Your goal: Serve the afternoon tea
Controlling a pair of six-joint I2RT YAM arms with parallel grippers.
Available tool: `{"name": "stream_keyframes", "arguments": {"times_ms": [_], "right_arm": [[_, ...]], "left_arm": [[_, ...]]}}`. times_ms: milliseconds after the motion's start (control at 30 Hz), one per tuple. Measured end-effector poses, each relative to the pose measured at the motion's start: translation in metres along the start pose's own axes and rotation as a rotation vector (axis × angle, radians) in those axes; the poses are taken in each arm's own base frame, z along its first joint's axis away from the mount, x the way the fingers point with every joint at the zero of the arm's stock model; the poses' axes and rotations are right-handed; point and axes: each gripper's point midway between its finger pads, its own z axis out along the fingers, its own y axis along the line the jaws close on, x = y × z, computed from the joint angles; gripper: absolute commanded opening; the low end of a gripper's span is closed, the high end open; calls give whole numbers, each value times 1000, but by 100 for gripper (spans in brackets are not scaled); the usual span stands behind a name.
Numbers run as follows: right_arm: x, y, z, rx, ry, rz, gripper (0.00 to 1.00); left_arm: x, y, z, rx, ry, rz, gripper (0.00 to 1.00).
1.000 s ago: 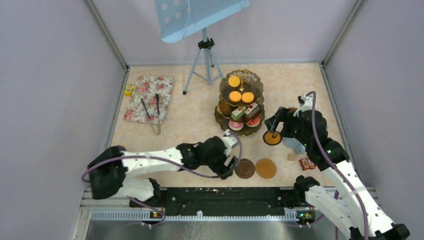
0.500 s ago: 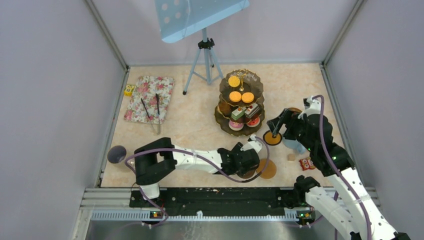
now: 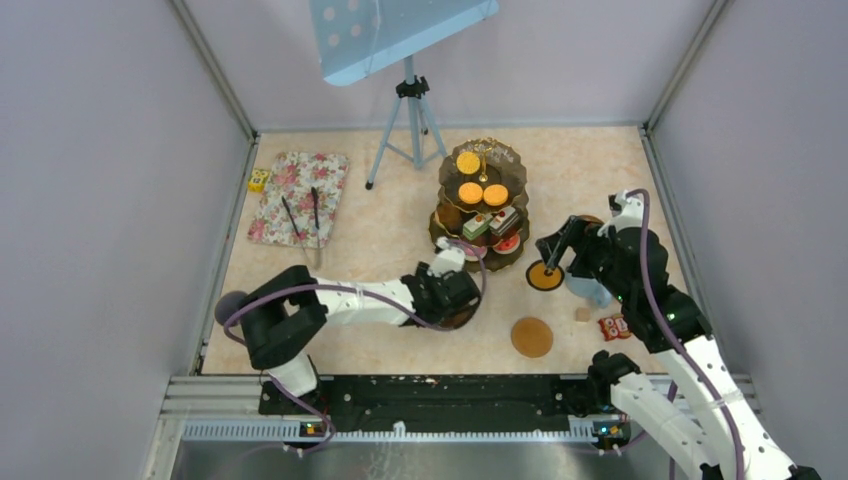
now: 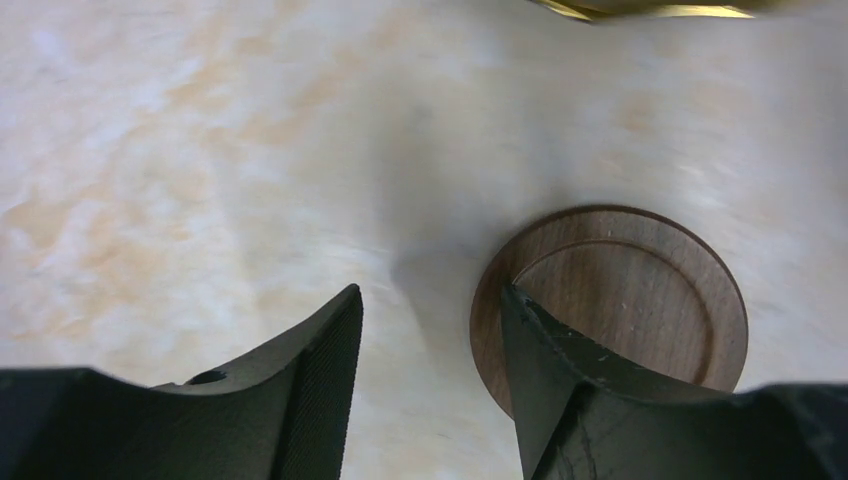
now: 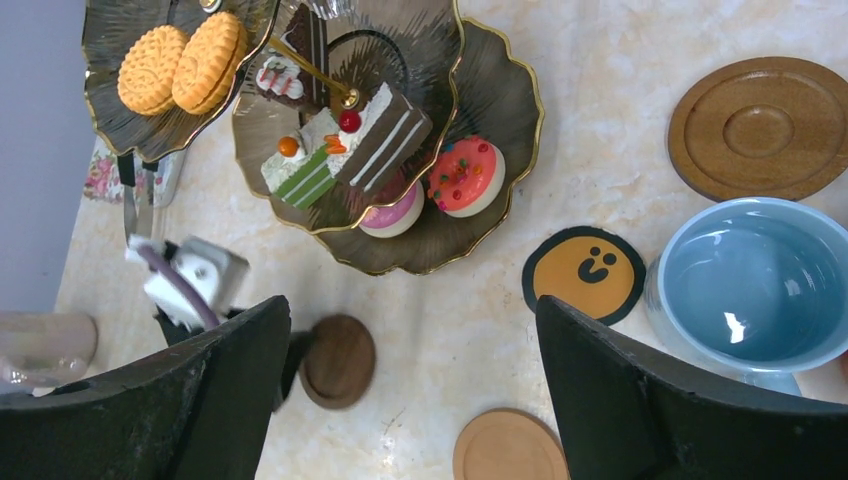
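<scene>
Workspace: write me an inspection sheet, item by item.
Surface: marbled beige table, no spills seen.
Job's things: three-tier stand holding cakes and orange biscuits; light blue mug; dark coaster; pale coaster; smiley coaster.
Clutter: floral mat with black tongs; red packet.
Grippers: left gripper open, one finger over the dark coaster; right gripper open, empty.
Cables: purple cable along each arm, no snag seen.
Surroundings: lilac walls; blue board on tripod.
</scene>
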Motion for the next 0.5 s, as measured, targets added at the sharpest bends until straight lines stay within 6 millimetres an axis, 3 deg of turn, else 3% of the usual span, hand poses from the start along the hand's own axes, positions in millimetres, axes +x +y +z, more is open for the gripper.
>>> {"name": "stream_keyframes", "arguments": {"times_ms": [133, 300, 400, 500], "right_arm": [[0, 0, 3, 2, 3, -8, 91], [1, -2, 6, 11, 10, -16, 91], [2, -2, 8, 15, 18, -19, 91], [4, -4, 10, 22, 26, -20, 91]], "left_arm": [[-7, 64, 19, -143, 57, -155, 71], [-12, 129, 39, -254, 112, -339, 75], [-16, 151, 47, -288, 128, -408, 75], [-22, 160, 54, -307, 131, -425, 75]]}}
